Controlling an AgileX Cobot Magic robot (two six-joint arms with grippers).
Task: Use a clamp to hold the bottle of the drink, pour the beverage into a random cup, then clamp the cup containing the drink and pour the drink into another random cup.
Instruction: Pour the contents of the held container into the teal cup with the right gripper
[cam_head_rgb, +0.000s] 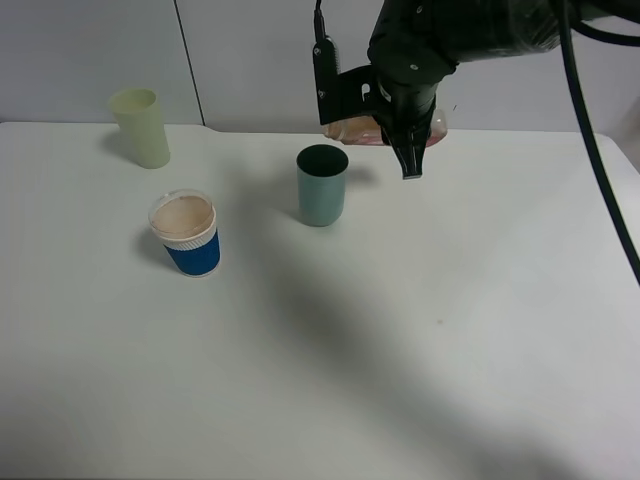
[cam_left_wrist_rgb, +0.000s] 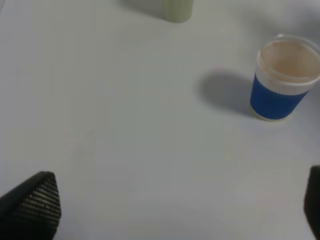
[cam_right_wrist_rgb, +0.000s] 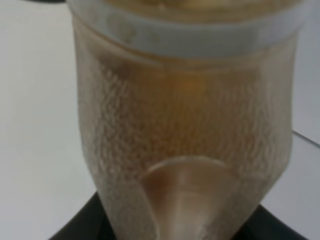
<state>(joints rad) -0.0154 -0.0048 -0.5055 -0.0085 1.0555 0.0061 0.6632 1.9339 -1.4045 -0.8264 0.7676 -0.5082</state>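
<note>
My right gripper (cam_head_rgb: 402, 138) is shut on the bottle of the drink (cam_head_rgb: 350, 130), a translucent whitish bottle with a pink-red label. It holds the bottle tipped on its side in the air, just behind and above the teal cup (cam_head_rgb: 322, 188). The teal cup stands upright on the table with a dark inside. In the right wrist view the bottle (cam_right_wrist_rgb: 185, 115) fills the picture and brownish liquid shows through its textured wall. My left gripper (cam_left_wrist_rgb: 172, 207) is open and empty, well above bare table, and it is out of the exterior high view.
A blue paper cup (cam_head_rgb: 187, 235) with a white rim and a brownish inside stands left of the teal cup; it also shows in the left wrist view (cam_left_wrist_rgb: 280, 90). A pale yellow-green tumbler (cam_head_rgb: 140, 127) stands at the back left. The white table (cam_head_rgb: 400, 340) spreads toward the front.
</note>
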